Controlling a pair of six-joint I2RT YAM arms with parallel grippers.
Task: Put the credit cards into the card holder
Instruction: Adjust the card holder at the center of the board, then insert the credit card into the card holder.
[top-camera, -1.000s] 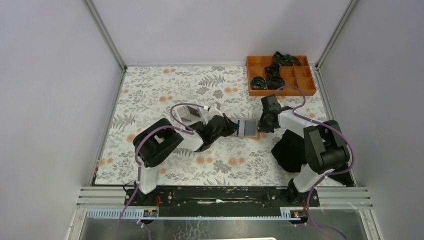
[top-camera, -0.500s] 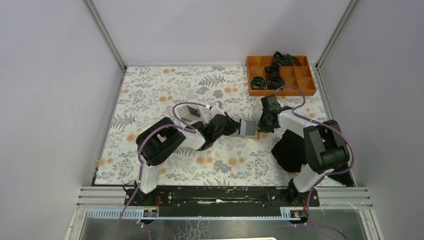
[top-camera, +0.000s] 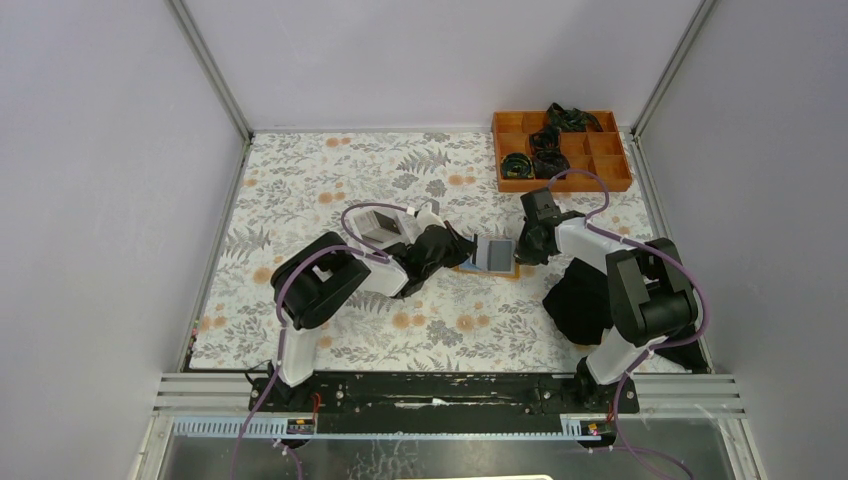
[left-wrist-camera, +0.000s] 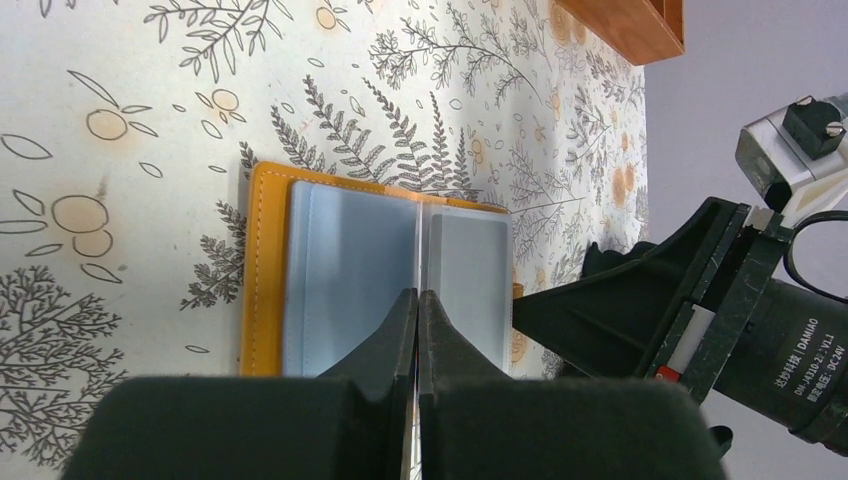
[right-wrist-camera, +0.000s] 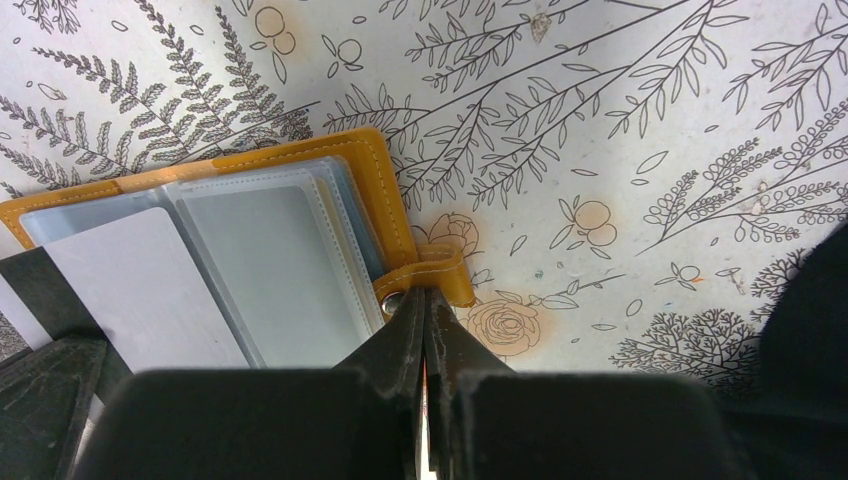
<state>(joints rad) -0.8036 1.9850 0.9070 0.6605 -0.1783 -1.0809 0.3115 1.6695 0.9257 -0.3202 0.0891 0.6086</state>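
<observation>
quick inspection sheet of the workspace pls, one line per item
surface: floral table cover, lying flat
job's things: card holder open at centre; pale card over one page
clutter: orange tray with dark items, far right; white box; black cloth
grippers: left gripper shut above the holder; right gripper shut at its clasp tab
cables: purple cables looped along both arms
surroundings: pale walls, metal frame

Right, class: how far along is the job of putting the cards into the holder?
Done: the card holder lies open, right fingers shut at its clasp tab. In hand: left fingers hold a pale card over the sleeves. Left: sliding it in.
</observation>
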